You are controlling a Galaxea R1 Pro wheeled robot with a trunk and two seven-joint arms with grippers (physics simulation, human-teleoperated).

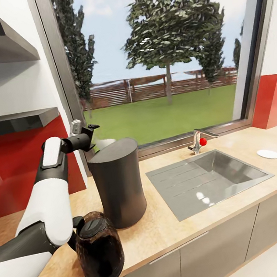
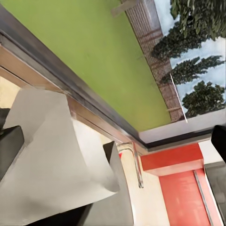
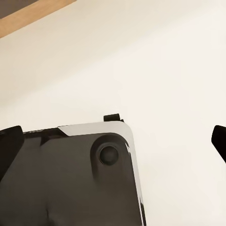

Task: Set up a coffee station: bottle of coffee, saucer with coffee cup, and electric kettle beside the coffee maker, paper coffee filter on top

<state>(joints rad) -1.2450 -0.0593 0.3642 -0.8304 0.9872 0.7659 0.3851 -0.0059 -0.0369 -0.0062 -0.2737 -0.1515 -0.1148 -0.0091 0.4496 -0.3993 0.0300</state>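
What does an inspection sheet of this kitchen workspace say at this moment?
Surface: countertop, tan wood-look, with a steel sink set in.
Job's things: coffee maker upright; electric kettle close in front of it; paper coffee filter at its top; saucer beyond the sink, bare.
Clutter: nothing seen.
Tools: left tool open above the filter; right tool open, holding nothing.
Cables: nothing seen.
Surroundings: window, wall shelves.
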